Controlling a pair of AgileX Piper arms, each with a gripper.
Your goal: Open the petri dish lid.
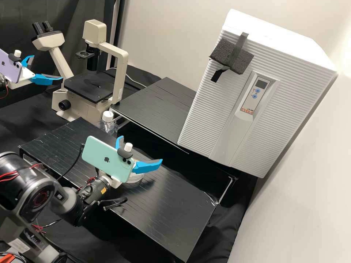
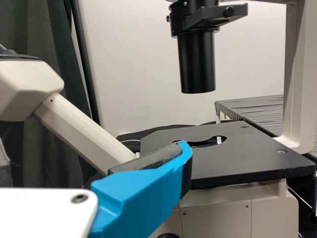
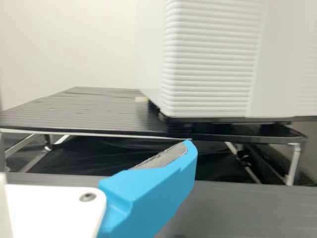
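The clear, round petri dish [image 1: 136,178] lies on the front black bench, partly hidden behind my right gripper [image 1: 141,149] and its phone. That gripper stands open above the dish, its two blue fingers spread apart. One of its fingers also shows in the right wrist view, where the gripper [image 3: 158,191] has the rear shelf beyond it. My left gripper [image 1: 48,67] is open at the far left, beside the microscope and well away from the dish. In the left wrist view, a blue finger of this gripper [image 2: 143,193] appears before the microscope stage.
A microscope [image 1: 93,86] stands at the back left, with a white-capped bottle [image 1: 108,122] in front of it. The large white ribbed incubator [image 1: 237,102] is on the right of the rear black shelf [image 1: 161,104]. A dark gap separates this shelf from the front bench [image 1: 175,212].
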